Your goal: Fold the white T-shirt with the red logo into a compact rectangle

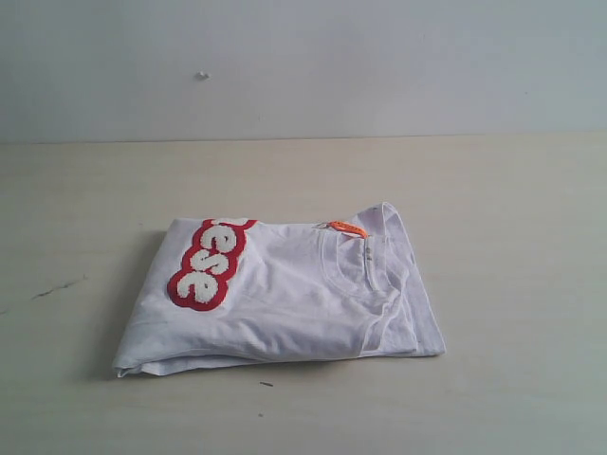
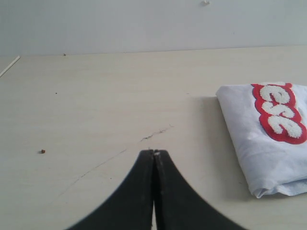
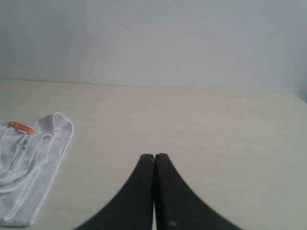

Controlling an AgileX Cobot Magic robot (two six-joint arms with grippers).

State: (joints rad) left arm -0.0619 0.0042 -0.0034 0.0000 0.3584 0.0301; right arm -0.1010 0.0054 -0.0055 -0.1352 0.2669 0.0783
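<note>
Folded white T-shirt (image 1: 285, 303) lies on table (image 1: 512, 237), red logo (image 1: 207, 267) up.

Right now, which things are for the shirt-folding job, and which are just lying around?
For the job:
- white T-shirt, folded on the table
- its red logo
- left gripper and right gripper, jaws shut, touching nothing

Just lying about:
- brown crumb
- dark speck near the T-shirt
</note>
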